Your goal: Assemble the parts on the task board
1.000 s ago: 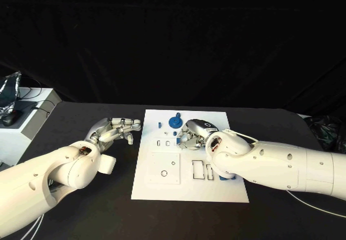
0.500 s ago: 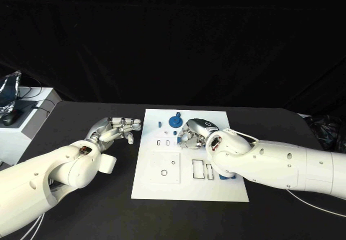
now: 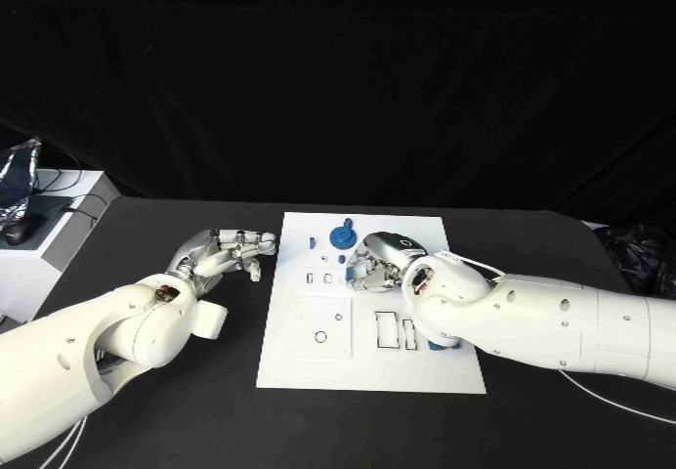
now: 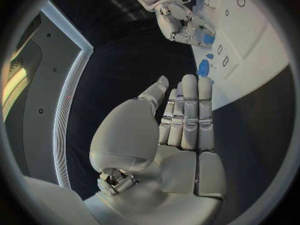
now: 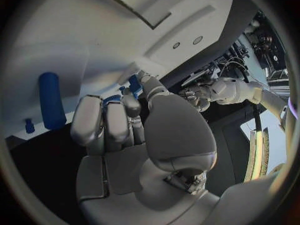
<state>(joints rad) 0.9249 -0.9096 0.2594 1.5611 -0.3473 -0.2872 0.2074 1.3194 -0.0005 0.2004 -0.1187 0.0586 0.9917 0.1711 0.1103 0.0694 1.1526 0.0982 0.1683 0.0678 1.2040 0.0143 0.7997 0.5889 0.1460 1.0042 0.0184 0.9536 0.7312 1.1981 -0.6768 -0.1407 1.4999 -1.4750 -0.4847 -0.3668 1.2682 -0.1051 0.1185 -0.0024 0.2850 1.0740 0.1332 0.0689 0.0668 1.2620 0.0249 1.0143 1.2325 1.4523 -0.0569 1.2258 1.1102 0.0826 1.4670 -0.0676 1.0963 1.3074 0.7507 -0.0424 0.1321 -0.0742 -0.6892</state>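
Fingers of my right hand [image 3: 378, 262] curl down over small blue parts [image 4: 208, 38] on the board [image 3: 423, 366]; whether they grip one I cannot tell. Left hand [image 3: 226, 254] hovers beside the board's edge, fingers loosely apart, holding nothing.

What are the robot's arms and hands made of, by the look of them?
Both arms are smooth, rounded white shells. The left hand and right hand are silver metal with segmented fingers. A thin white cable loops over the right forearm.
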